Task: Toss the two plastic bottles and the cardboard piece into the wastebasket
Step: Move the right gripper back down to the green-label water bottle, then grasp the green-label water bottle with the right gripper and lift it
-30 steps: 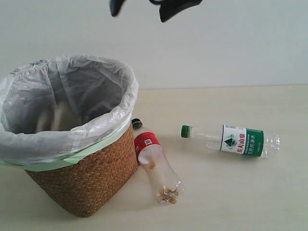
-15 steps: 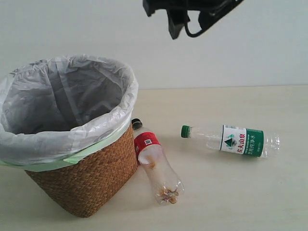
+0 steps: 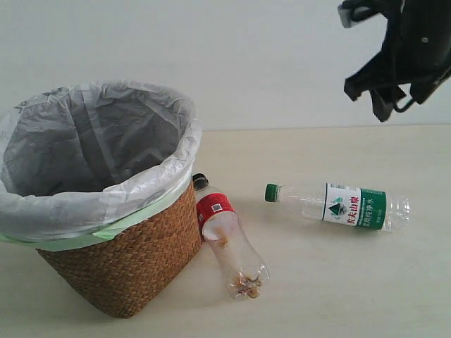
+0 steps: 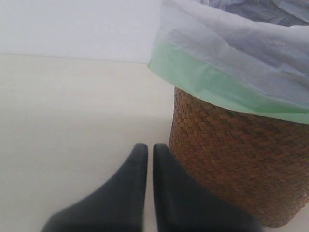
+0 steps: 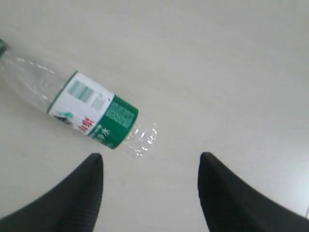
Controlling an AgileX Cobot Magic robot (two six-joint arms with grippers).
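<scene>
The left hand (image 4: 148, 150) is seen low over the bench (image 3: 317, 282), just beside the woven wall of the wastebasket (image 3: 120, 274), its fingers (image 4: 161, 183) pressed together with nothing between them. The wastebasket is shown upright, lined with a crinkled white plastic bag (image 3: 42, 211) whose pale green edge is folded over the rim. The red-label bottle (image 3: 229, 243) is laid on its side to the right of the wastebasket, black cap against the wicker. The green-label bottle (image 3: 338, 205) is laid on its side farther right, well apart from the wastebasket, green cap turned toward it. The right hand (image 3: 366, 98) is held high, farthest right of the wastebasket, fingers half open and empty.
</scene>
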